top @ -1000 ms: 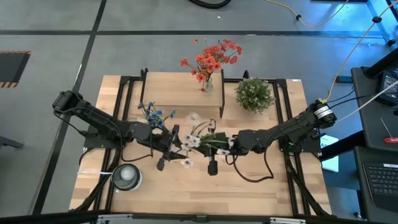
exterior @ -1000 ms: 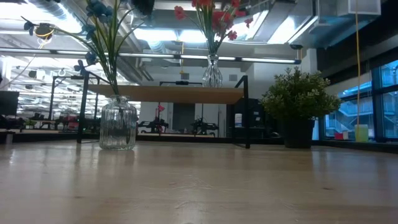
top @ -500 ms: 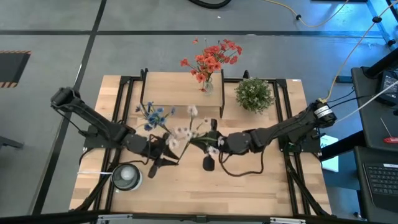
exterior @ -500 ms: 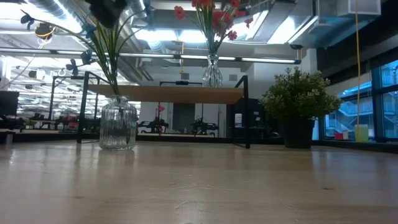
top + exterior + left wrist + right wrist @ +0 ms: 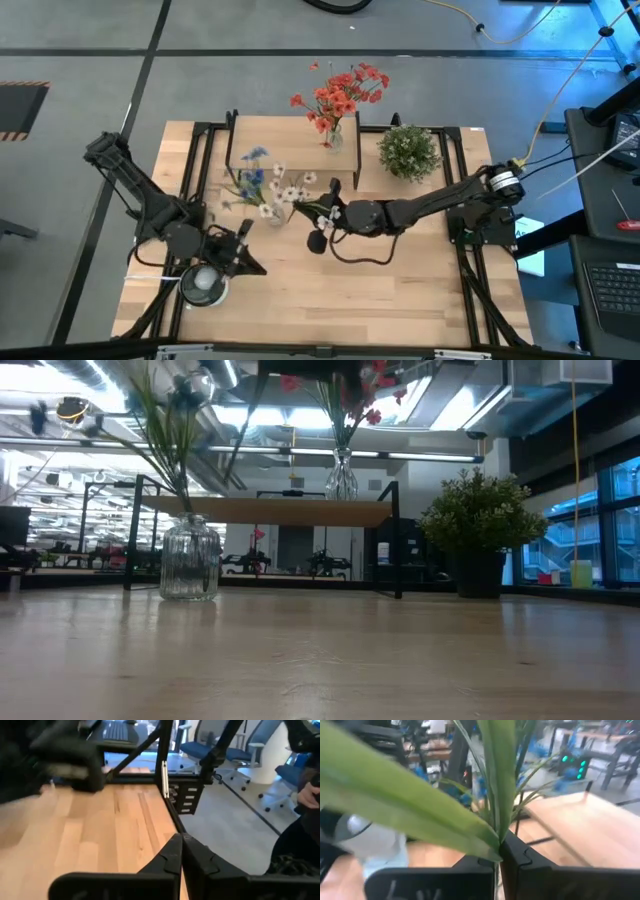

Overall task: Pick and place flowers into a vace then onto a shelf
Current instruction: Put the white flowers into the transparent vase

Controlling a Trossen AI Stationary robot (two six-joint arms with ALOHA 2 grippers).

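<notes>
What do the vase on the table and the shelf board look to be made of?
The vase looks like clear ribbed glass: the room and the stems show through it. The shelf board looks like light, matte wood on thin black legs, probably metal; the grain is too far off to confirm.

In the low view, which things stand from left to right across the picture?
Glass vase with blue flowers → shelf carrying the vase of red flowers → bushy green plant in a dark pot.
</notes>
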